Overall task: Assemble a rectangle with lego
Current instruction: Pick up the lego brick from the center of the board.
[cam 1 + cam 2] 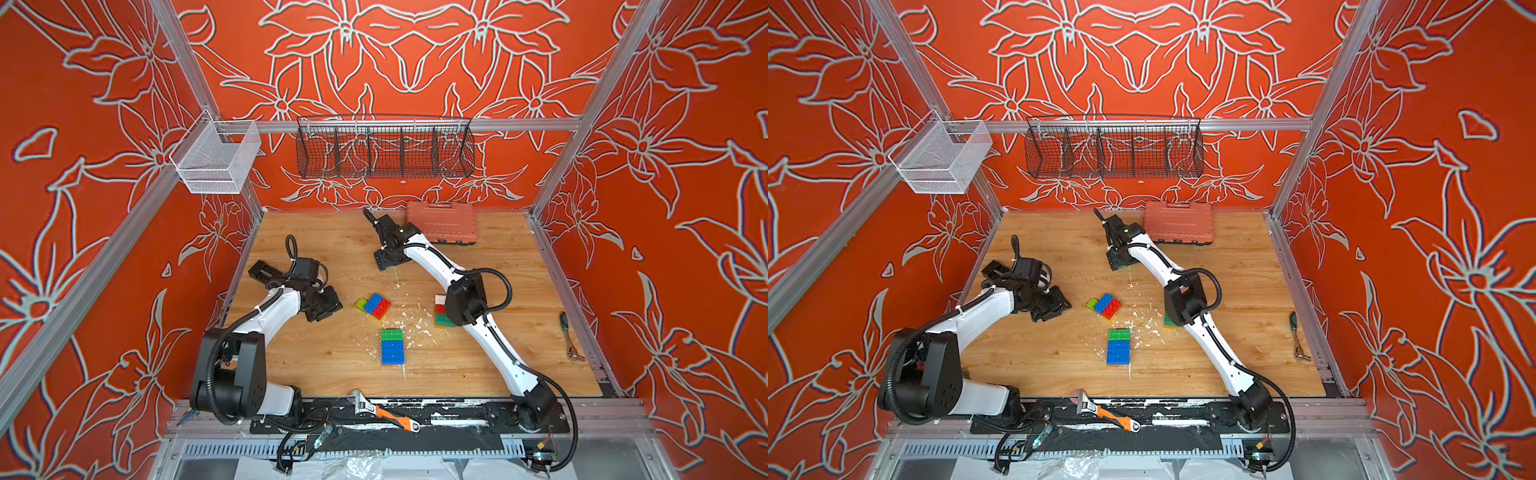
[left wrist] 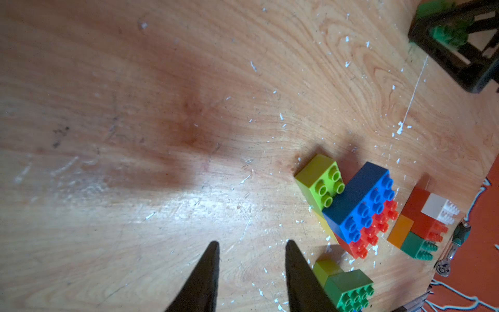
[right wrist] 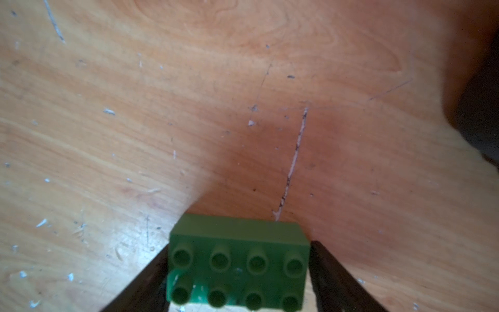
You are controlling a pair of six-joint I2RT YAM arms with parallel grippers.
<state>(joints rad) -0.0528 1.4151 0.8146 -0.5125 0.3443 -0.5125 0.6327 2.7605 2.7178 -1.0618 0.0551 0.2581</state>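
Note:
My right gripper [image 3: 240, 245] is shut on a dark green eight-stud lego brick [image 3: 239, 259], one finger at each short end, low over the far middle of the wooden table [image 1: 498, 266]. From above the gripper [image 1: 385, 259] hides the brick. My left gripper [image 2: 251, 244] is open over bare wood, left of a lime, blue and red lego cluster [image 1: 374, 306]. A green-and-blue lego block [image 1: 392, 347] lies nearer the front. A white, red, orange and green lego cluster [image 1: 440, 311] is partly hidden by my right arm.
A salmon-pink ribbed case [image 1: 440, 222] lies at the back of the table. An orange-handled wrench [image 1: 384, 413] rests on the front rail. A ratchet tool [image 1: 570, 338] lies by the right edge. A black wire basket [image 1: 384, 149] and a white mesh basket [image 1: 216, 162] hang above.

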